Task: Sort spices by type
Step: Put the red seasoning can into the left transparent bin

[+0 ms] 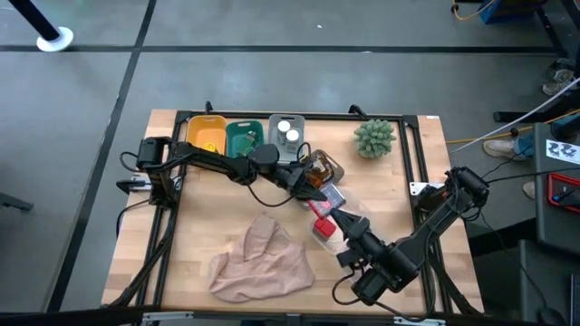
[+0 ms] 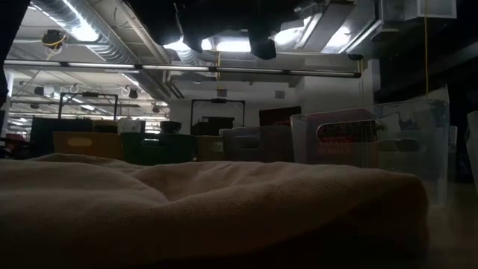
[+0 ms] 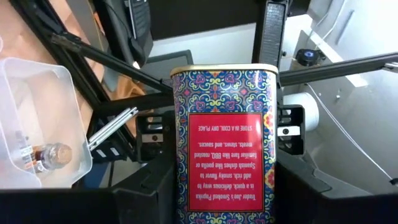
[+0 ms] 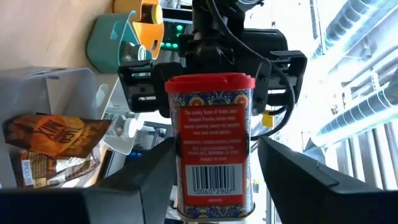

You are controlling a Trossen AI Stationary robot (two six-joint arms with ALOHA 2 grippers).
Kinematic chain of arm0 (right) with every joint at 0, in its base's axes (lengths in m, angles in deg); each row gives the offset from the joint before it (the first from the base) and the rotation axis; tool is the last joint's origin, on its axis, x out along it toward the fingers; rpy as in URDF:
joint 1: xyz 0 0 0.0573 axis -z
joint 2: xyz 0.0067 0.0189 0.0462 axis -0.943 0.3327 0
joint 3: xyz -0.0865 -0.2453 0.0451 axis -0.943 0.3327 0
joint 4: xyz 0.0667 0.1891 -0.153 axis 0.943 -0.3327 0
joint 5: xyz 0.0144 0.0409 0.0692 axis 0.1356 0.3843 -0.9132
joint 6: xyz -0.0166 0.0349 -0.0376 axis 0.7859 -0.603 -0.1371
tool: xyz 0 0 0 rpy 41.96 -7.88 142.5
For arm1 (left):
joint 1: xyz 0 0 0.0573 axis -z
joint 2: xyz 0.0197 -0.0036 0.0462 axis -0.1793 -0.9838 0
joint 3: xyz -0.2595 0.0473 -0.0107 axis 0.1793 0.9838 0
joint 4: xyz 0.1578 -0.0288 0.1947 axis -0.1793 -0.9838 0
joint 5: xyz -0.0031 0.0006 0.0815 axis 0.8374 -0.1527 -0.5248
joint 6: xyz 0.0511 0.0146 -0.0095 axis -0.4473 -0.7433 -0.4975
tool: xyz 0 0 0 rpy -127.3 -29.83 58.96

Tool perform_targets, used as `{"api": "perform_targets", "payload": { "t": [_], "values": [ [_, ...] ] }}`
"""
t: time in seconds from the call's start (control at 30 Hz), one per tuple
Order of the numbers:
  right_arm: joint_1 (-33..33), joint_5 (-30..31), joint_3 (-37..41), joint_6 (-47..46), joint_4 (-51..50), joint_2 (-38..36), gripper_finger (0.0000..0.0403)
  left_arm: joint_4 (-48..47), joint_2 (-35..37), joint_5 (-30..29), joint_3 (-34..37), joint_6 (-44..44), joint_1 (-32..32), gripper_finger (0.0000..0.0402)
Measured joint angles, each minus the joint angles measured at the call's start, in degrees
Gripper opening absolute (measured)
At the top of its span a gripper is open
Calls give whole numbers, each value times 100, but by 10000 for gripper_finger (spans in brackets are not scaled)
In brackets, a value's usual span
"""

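Two dark jointed arms, matte black housings, left end effector [image 1: 314, 188] and right end effector [image 1: 337, 215] both with flat black fingers [image 4: 292, 180], black cables looped along the links — small screws dotting the black finger mounts.

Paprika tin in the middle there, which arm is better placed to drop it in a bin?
Left, probably: the left tool grips the paprika tin and sits beside the bins at the back, while the right tool reaches in from the front corner, farther away.
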Motion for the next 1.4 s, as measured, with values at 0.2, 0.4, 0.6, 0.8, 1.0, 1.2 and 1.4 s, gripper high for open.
{"api": "perform_targets", "payload": {
  "t": [0.2, 0.4, 0.6, 0.8, 1.0, 1.2, 1.4],
  "values": [
    [158, -190, 0, 0, 5, 0, 227, -42, 2, -26, 0, -4, 51, 178],
    [417, -197, 0, 21, 182, 0, 225, -59, 2, 5, 0, -31, 164, 178],
    [405, -170, 4, 152, 244, 0, 202, -67, 2, 14, 0, -313, 151, 178],
    [334, -422, 4, 34, 238, 0, 202, -141, 0, -15, 2, -685, 152, 179],
    [332, -619, 4, -248, 219, 0, 206, -198, -16, -57, 11, -1658, 164, 211],
    [332, -907, -2, -737, 101, -17, 202, -175, -22, -128, 11, -2396, 175, 264],
    [337, -1167, -9, -1712, -390, -21, 204, -217, -26, -162, 13, -2794, 14, 281]
  ]
}}
